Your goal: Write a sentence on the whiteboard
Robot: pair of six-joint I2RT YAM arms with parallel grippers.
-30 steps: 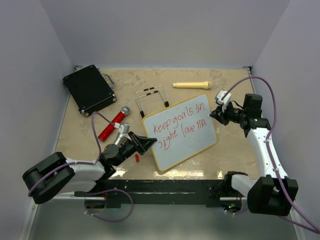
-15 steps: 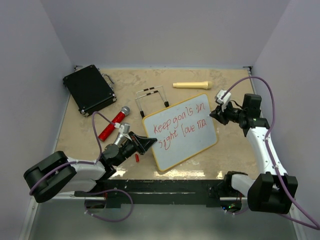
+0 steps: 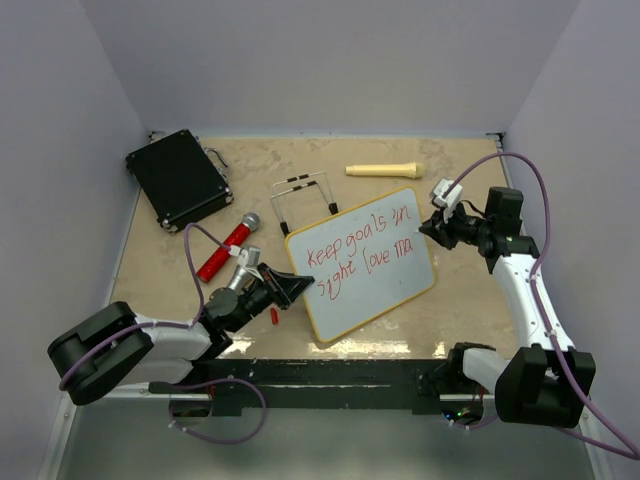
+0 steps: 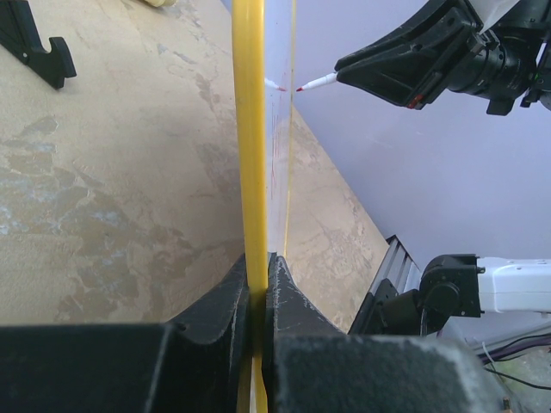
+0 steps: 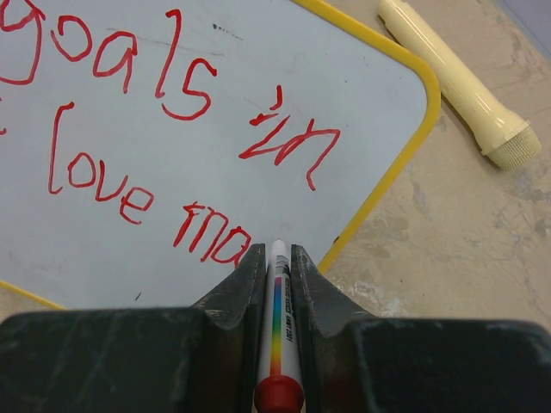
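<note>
The whiteboard point(image 3: 350, 312) sits mid-table, its left edge pinched between the closed fingers of the left gripper point(image 3: 292, 288). The sentence point(image 3: 358, 250) runs across it in two red lines. At the board's right, the right gripper point(image 3: 428, 230) is clamped on a marker point(image 5: 277, 318), whose tip hovers just off the board beside "ma". A black case point(image 3: 178, 178) lies far left.

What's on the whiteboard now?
Two red lines, the sentence: "Keep goals in / sight love ma". The marker in the right gripper hovers just off the whiteboard after "ma"; its fingers leave the white tip in view of that wrist camera. Left gripper clamps the frame edge.
</note>
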